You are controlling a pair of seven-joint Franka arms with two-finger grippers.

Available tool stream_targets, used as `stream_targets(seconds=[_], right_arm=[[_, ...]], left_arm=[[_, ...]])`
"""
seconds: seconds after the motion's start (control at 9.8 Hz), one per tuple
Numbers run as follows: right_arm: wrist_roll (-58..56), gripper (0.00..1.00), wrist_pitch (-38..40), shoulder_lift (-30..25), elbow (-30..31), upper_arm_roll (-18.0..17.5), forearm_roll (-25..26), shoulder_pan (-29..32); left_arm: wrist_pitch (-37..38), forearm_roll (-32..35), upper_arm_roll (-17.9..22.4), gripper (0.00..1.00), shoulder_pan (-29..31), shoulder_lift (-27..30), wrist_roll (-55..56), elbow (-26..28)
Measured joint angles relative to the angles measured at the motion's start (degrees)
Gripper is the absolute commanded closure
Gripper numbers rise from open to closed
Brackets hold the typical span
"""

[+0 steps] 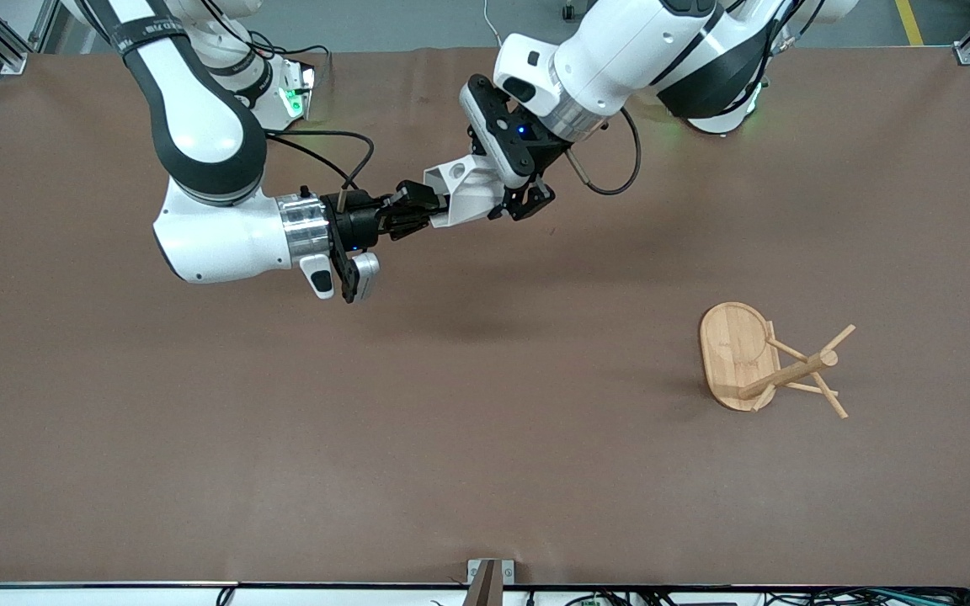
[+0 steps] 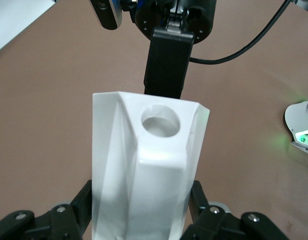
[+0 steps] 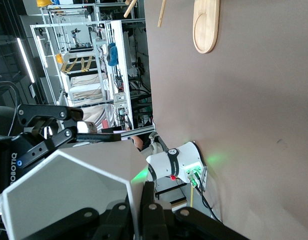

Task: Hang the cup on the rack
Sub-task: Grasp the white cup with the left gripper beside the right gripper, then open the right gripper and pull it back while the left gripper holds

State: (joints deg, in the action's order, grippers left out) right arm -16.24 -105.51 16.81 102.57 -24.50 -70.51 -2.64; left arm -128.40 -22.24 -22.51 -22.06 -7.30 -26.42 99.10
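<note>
Well apart from the bamboo mug tree (image 1: 767, 362), left gripper (image 1: 508, 200) and right gripper (image 1: 405, 210) both clamp the white faceted cup (image 1: 464, 189); uncoordinated pulling could wrench it loose.

"ROBOTIQ" reads on the left claw (image 3: 43, 130) body; no other txt legible.

Cup (image 2: 143, 165) base hidden by gripper
</note>
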Motion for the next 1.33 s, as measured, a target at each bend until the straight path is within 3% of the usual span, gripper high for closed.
stream_targets(seconds=[0.1,0.31,0.82,0.92,1.12,1.33], right_arm=[[0.1,0.99,0.0,0.0,0.0,0.0,0.0,0.0],[1.0,0.0,0.0,0.0,0.0,0.0,0.0,0.0],[2.3,0.0,-0.4,-0.3,-0.4,0.1,0.1,0.1],[2.4,0.0,-0.9,-0.3,-0.4,0.4,2.1,0.7],[2.5,0.0,-0.7,-0.5,-0.6,2.9,10.3,2.9],[2.5,0.0,-0.4,-1.1,-0.9,8.4,21.0,3.7]], left_arm=[[0.0,0.0,0.0,0.99,0.0,0.1,0.0,0.1],[0.0,0.1,0.0,0.99,0.0,0.1,-0.1,0.1],[2.9,0.2,0.2,0.99,2.3,0.1,-0.1,1.0],[2.9,0.2,0.2,0.99,3.0,0.1,0.5,1.2],[3.1,0.9,0.5,0.99,5.1,-1.0,4.2,1.9],[3.1,4.9,0.5,0.99,5.7,-2.4,15.2,2.0]])
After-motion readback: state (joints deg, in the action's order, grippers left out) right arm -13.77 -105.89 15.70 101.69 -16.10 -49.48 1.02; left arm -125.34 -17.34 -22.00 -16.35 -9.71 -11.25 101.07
